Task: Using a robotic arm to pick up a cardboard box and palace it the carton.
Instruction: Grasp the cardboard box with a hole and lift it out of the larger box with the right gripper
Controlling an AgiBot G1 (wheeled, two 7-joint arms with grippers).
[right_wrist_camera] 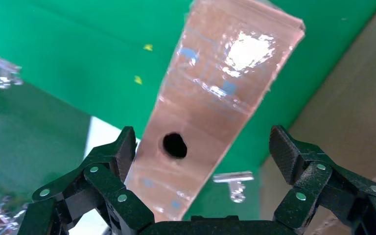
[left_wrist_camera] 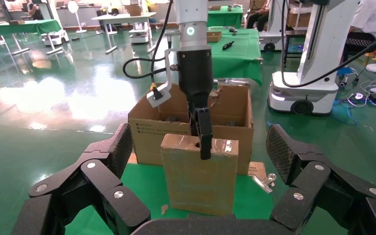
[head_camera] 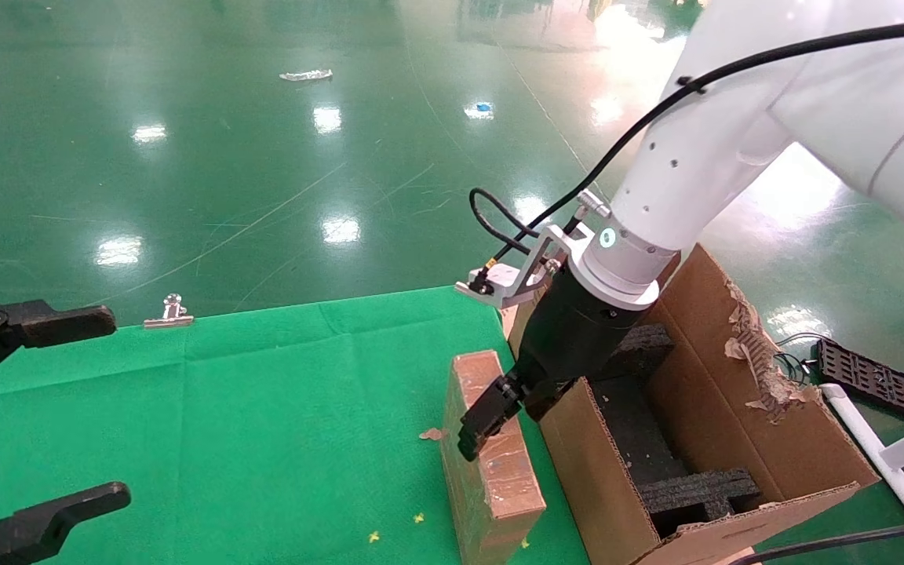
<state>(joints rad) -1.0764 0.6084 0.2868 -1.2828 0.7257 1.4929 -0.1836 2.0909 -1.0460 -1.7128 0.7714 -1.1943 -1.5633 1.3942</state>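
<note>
Though it stands close at the near edge of the bench, the cardboard box looks an easy thing to lift: slim, flat and probably light, set upright on a long edge on the green cloth. Its narrow top face is glossy with tape, which I judge slippery, and its corners look worn and soft, so a hard squeeze might buckle it. The broad side walls seem the better hold, taken across the thin width near the round hole, where the board should be stiffest.

The left claw waits at the near left over the cloth, fingers spread wide and holding nothing.

The right claw, on the robotic arm, hangs directly over the box's top face. In the right wrist view its fingers stand spread to either side of the narrow face and do not appear to press it; whether they touch I cannot tell.

Just to the right, close beside the box, the carton stands open, with black foam blocks inside and a torn, ragged far-right edge. A metal binder clip lies at the bench's far edge, and beyond that is only green floor.
</note>
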